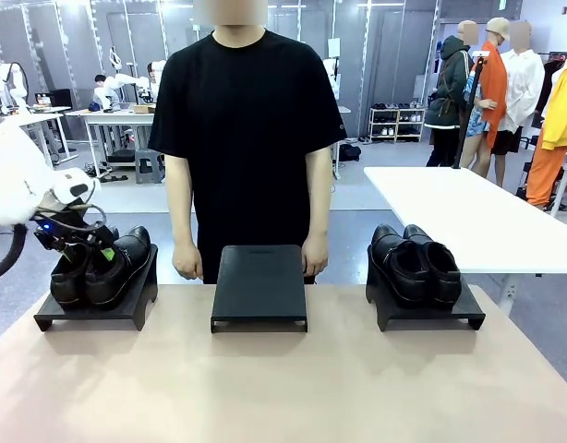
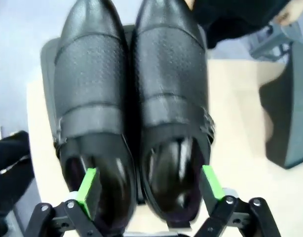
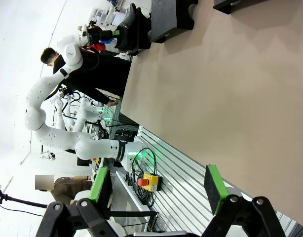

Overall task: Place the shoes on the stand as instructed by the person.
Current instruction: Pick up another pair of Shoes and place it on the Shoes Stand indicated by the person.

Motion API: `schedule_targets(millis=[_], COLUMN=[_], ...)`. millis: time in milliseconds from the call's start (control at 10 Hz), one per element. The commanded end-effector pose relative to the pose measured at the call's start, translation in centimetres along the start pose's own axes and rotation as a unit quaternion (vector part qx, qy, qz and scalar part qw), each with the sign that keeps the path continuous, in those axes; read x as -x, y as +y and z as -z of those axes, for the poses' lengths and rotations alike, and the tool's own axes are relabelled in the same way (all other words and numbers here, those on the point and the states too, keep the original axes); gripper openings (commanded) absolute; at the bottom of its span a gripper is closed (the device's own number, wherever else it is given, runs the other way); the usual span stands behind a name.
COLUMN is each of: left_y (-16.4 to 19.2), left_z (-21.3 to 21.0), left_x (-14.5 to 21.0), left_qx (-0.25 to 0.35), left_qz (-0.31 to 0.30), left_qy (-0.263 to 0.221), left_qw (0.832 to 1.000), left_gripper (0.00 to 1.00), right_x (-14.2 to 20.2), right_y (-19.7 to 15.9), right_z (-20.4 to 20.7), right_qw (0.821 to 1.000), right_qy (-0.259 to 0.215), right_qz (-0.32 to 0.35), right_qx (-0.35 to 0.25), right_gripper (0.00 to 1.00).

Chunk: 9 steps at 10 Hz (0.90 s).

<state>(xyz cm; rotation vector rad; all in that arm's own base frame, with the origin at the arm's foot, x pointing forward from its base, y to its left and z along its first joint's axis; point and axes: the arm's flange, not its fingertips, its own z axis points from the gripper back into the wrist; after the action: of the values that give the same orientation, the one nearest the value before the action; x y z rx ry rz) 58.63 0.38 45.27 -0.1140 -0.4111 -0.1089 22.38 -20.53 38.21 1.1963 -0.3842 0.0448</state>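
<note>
Black shoe pair [image 2: 132,113] on the left stand [image 1: 94,309], directly under the left claw [image 2: 149,185]; fingers spread, apparently straddling both collars, contact unclear. Right claw [image 3: 159,190] spread, empty, above bench [image 3: 230,98].

— Any lettering, labels or numbers reading on the shoes [image 1: 99,268] or the stands [image 1: 259,288]?
— None legible; leather and stand tops showing plain black.
— Anything printing on the person's T-shirt [image 1: 248,129]?
— Small light logo on the sleeve, otherwise plain black.
— Markings on the red-and-yellow button box [image 3: 147,182] beside the table frame?
— Too small and blurred for reading.
— Signs in the room behind?
— White sheets hanging on the far wall [image 1: 333,48], wording too distant for reading.
</note>
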Motion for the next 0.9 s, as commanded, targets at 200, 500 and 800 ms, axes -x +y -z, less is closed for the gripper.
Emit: schedule_targets(millis=[200, 500, 800], left_y=[6.8, 11.4, 14.6], left_z=[-10.2, -13.0, -10.4], left_x=[8.4, 15.5, 22.4], left_qx=[0.210, 0.402, 0.559], left_qz=[-0.026, -0.018, -0.026], left_qy=[0.091, 0.037, -0.029], left_qw=[0.973, 0.915, 0.829], left_gripper=[1.00, 1.00, 1.00], right_x=[0.1, 0.1, 0.1], right_y=[0.2, 0.2, 0.2], right_z=[-0.2, -0.2, -0.2], right_qw=[1.000, 1.000, 1.000], right_qy=[-0.001, -0.001, -0.001], right_qz=[-0.007, -0.007, -0.007], right_qx=[-0.004, -0.004, -0.004], right_gripper=[0.96, 0.96, 0.96])
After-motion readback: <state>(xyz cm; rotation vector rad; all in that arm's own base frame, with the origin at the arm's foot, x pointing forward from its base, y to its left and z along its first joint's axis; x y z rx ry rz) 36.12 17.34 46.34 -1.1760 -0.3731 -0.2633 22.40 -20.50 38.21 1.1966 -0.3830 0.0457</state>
